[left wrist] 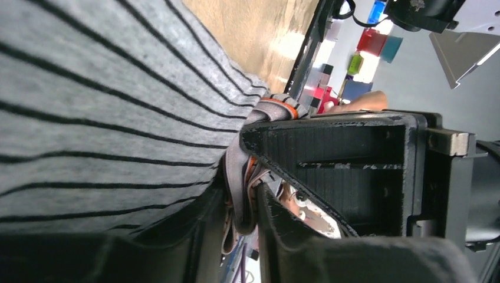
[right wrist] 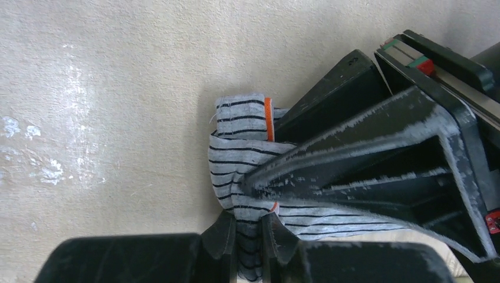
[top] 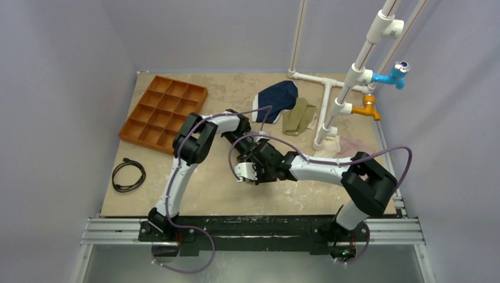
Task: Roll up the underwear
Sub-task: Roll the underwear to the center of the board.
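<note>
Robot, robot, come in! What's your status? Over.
Left claw shut on underwear. Right claw shut on it too. Underwear bunched between them. Navy cloth, tan cloth far off.

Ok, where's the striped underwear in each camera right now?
Top external: the underwear is a small pale bundle near the picture's centre, mid-table.
Left wrist: the underwear fills the left half, very close, stripes plain.
Right wrist: the underwear is bunched at centre, reaching down to the bottom edge.
Shared landmark: the tan table, at top centre in the left wrist and filling the left side in the right wrist.
</note>
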